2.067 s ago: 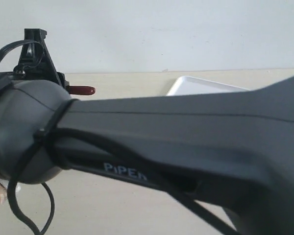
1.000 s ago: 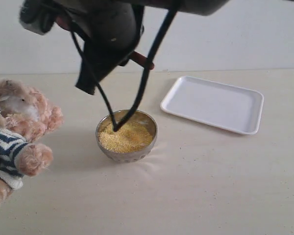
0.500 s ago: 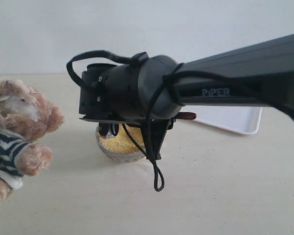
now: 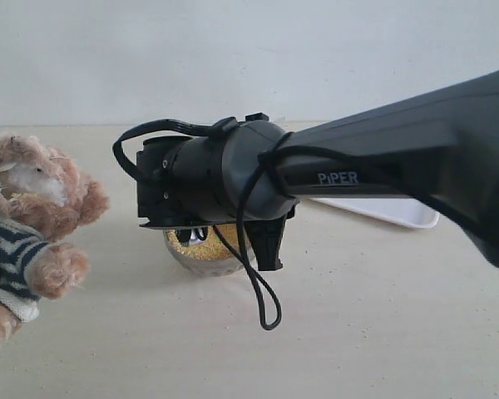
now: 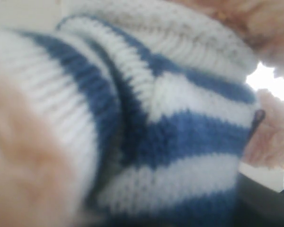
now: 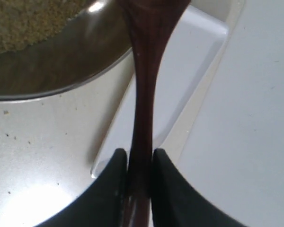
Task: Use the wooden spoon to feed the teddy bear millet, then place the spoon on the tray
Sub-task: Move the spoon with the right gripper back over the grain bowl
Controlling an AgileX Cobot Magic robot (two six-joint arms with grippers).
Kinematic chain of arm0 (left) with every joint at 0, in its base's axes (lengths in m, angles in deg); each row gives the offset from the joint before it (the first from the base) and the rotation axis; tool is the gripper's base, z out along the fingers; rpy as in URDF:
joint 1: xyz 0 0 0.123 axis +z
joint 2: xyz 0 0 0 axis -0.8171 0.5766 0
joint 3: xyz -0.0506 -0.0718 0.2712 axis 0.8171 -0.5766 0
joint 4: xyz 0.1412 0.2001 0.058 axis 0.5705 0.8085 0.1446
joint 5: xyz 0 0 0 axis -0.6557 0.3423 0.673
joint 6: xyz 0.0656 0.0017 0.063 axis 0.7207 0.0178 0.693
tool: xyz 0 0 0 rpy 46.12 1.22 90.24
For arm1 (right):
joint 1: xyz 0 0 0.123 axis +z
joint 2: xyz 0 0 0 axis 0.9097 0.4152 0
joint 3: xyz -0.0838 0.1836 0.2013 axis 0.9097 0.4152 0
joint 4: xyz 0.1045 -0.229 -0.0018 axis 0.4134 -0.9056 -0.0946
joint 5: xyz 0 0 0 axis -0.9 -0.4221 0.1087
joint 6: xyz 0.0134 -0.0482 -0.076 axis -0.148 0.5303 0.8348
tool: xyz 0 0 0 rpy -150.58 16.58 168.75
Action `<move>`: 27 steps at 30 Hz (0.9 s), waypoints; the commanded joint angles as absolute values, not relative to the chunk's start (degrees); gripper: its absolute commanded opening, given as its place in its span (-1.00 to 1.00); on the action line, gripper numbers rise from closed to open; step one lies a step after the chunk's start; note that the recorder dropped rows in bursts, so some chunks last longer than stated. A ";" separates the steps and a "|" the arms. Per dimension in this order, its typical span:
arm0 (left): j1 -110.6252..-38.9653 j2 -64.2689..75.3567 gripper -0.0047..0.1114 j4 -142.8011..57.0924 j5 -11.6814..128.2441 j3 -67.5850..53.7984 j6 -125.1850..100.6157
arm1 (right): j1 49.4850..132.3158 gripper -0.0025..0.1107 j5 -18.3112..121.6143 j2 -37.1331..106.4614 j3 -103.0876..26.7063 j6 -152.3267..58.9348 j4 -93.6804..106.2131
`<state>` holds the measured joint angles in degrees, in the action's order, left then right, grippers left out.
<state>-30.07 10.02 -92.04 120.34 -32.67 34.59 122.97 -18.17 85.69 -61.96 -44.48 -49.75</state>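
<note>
Pale tabletop (image 4: 358, 332) and a plain white wall frame the scene. Over the last second the right arm has swung down and across to the metal bowl (image 4: 201, 261). Its wrist now hangs low over that bowl, a little lower than half a second ago, and the handle end that poked out behind the wrist is hidden in the exterior view. The right gripper (image 6: 139, 155) is clamped on the wooden spoon (image 6: 144, 94), a dark finger pressed to each side of the handle. From the jaws the spoon runs forward across the bowl's rim toward the millet (image 4: 201, 246). Its tip is cut off, so contact with the grains cannot be told. This looks like the start of the scoop, with feeding not yet done. The teddy bear (image 4: 33, 216) sits ahead of the gripper, past the bowl and apart from it. The tray (image 4: 399, 214) lies back under the forearm. Striped shirt fills the left wrist view, and I cannot tell how the left gripper's jaws stand.
</note>
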 commanded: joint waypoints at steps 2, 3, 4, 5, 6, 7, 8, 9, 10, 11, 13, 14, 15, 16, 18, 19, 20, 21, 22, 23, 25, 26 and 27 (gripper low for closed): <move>-29.98 9.13 -0.81 -93.34 120.91 -32.48 34.30 | 122.68 -0.91 -18.31 86.69 -61.91 -44.09 -50.73; -29.98 9.13 -0.81 -93.34 120.91 -32.48 34.30 | 122.68 -0.91 -18.31 86.99 -61.91 -44.09 -50.73; -29.98 9.13 -0.81 -93.34 120.91 -32.48 34.30 | 122.68 -0.91 -18.31 87.34 -61.91 -44.09 -50.73; -29.98 9.13 -0.81 -93.34 120.91 -32.48 34.30 | 122.68 -0.91 -18.31 87.49 -61.91 -44.09 -50.73; -29.98 9.13 -0.81 -93.34 120.91 -32.48 34.30 | 122.68 -0.91 -18.31 87.60 -61.91 -44.09 -50.62; -29.98 9.13 -0.81 -93.34 120.91 -32.48 34.30 | 122.80 -0.91 -18.31 88.07 -61.91 -44.09 -50.62; -29.98 9.13 -0.81 -93.34 120.91 -32.48 34.30 | 122.91 -0.91 -18.31 88.14 -61.91 -44.09 -50.62; -29.98 9.13 -0.81 -93.34 120.91 -32.48 34.30 | 123.16 -0.91 -18.31 88.25 -61.91 -44.09 -50.62; -29.98 9.13 -0.81 -93.34 120.91 -32.48 34.30 | 123.29 -0.91 -18.31 88.25 -61.91 -44.09 -50.62; -29.98 9.13 -0.81 -93.34 120.91 -32.48 34.30 | 123.41 -0.91 -18.31 88.25 -61.91 -44.09 -50.62; -29.98 9.13 -0.81 -93.34 120.91 -32.48 34.30 | 123.88 -0.91 -18.31 88.10 -61.91 -44.09 -50.34; -29.98 9.13 -0.81 -93.34 120.91 -32.48 34.30 | 124.12 -0.91 -18.31 88.10 -61.91 -44.09 -50.01; -29.98 9.13 -0.81 -93.34 120.91 -32.48 34.30 | 124.36 -0.91 -18.31 88.10 -61.91 -44.09 -49.57; -29.98 9.13 -0.81 -93.34 120.91 -32.48 34.30 | 124.49 -0.91 -18.31 88.10 -61.91 -44.09 -48.77; -29.98 9.13 -0.81 -93.34 120.91 -32.48 34.30 | 124.91 -0.91 -18.31 88.10 -61.91 -44.09 -47.18; -29.98 9.13 -0.81 -93.34 120.91 -32.48 34.30 | 125.14 -0.91 -18.31 88.21 -61.91 -44.09 -46.67; -29.98 9.13 -0.81 -93.34 120.91 -32.48 34.30 | 125.43 -0.91 -18.31 88.21 -61.91 -44.09 -46.57; -29.98 9.13 -0.81 -93.34 120.91 -32.48 34.30 | 125.52 -0.91 -18.31 88.21 -61.91 -44.09 -46.57; -29.98 9.13 -0.81 -93.34 120.91 -32.48 34.30 | 125.67 -0.91 -18.31 88.21 -61.91 -44.09 -46.57; -29.98 9.13 -0.81 -93.34 120.91 -32.48 34.30 | 125.72 -0.91 -18.31 88.10 -61.91 -44.09 -46.30; -29.98 9.13 -0.81 -93.34 120.91 -32.48 34.30 | 125.98 -0.91 -18.31 88.02 -61.91 -44.09 -45.24; -29.98 9.13 -0.81 -93.34 120.91 -32.48 34.30 | 125.98 -0.91 -18.31 88.02 -61.91 -44.09 -44.56; -29.98 9.13 -0.81 -93.34 120.91 -32.48 34.30 | 125.98 -0.91 -18.31 88.02 -61.91 -44.09 -43.55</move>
